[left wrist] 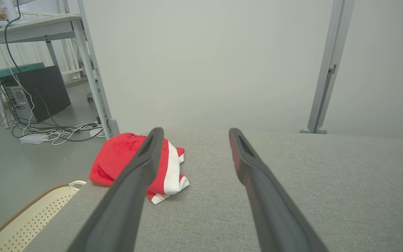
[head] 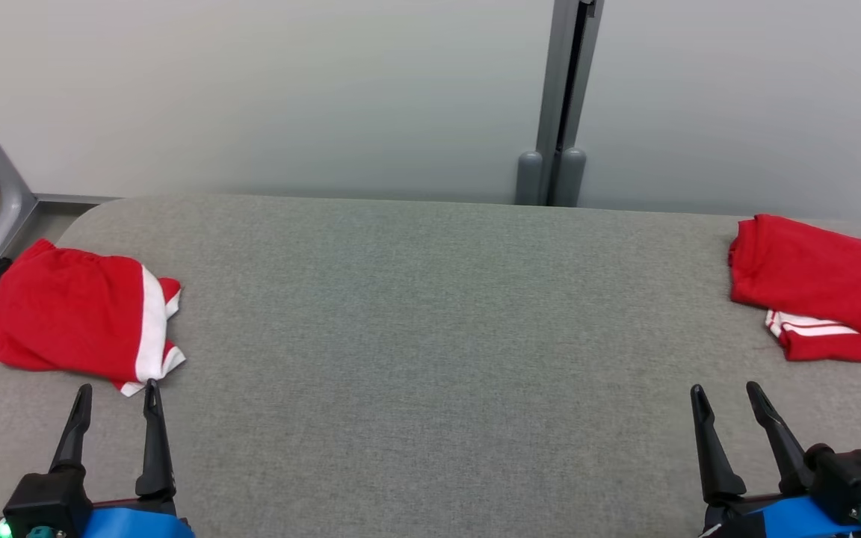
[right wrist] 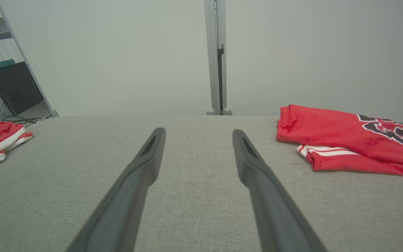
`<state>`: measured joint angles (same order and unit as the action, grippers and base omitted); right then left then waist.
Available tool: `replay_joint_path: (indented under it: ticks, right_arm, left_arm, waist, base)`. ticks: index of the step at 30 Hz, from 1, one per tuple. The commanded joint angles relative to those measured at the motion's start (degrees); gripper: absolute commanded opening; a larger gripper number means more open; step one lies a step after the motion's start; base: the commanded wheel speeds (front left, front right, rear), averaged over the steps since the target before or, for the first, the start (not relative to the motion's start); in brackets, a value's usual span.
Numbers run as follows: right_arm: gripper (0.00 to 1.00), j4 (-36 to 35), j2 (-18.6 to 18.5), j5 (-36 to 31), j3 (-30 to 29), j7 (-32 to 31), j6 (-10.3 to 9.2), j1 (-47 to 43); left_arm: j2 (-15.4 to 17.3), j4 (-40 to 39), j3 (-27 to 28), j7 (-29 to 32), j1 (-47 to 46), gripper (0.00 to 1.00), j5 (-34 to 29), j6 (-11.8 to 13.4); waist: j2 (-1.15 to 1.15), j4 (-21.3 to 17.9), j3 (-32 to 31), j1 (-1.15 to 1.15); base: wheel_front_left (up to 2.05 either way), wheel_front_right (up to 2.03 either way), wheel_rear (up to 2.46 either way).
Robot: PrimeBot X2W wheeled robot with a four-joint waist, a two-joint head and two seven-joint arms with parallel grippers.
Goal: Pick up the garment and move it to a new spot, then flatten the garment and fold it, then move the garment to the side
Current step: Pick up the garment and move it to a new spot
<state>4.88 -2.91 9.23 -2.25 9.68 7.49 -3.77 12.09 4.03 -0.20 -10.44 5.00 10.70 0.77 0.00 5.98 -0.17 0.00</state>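
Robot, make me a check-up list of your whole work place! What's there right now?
Surface: grey fabric-covered table, smooth.
Job's things: bunched red garment with white band near the left edge; folded red jersey with black numbers at the right edge.
Clutter: cream perforated basket beside the table's left corner.
Grippers: left gripper open, empty; right gripper open, empty.
Cables: tangled black and white cables on the floor.
Surroundings: pale wall panels, grey metal post.

The grey fabric table [head: 430, 336] carries 2 red pieces: a bunched garment [head: 75, 325] (white-trimmed) at left, a folded jersey [head: 819, 288] at right.
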Motion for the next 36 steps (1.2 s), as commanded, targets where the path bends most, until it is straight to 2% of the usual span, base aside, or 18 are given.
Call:
replay_joint_path:
  ticks: [1, 22, 30, 36]
  right_arm:
    - [1.0, 0.3, 0.01, 0.33, -0.01, 0.46, 0.01, -0.02]
    - [1.0, 0.79, -0.02, -0.33, -0.69, 0.79, 0.01, 1.42]
    - [1.0, 1.29, -0.03, -0.22, -0.47, 0.92, 0.01, 1.55]
    - [1.0, 1.32, -0.03, -0.18, 0.26, 0.66, 0.01, 1.79]
  left_arm:
    - [0.27, -0.25, 0.26, 0.19, -0.18, 1.0, 0.45, 0.33]
    - [1.39, -1.91, 0.99, 0.39, 0.74, 1.0, 1.4, 1.95]
    - [1.56, -2.19, 1.33, 0.32, 1.47, 1.0, 1.84, 2.47]
    - [1.67, -2.18, 1.46, 0.14, 1.32, 1.0, 2.28, 2.76]
  waist:
    - [0.0, 1.34, 0.46, 0.0]
    - [0.0, 15.49, 2.24, 0.0]
    - [0.0, 16.87, 2.12, 0.0]
    - [0.0, 16.27, 2.41, 0.0]
  base:
    - [0.0, 0.0, 0.0]
    - [0.0, 0.0, 0.0]
    - [0.0, 0.0, 0.0]
    - [0.0, 0.0, 0.0]
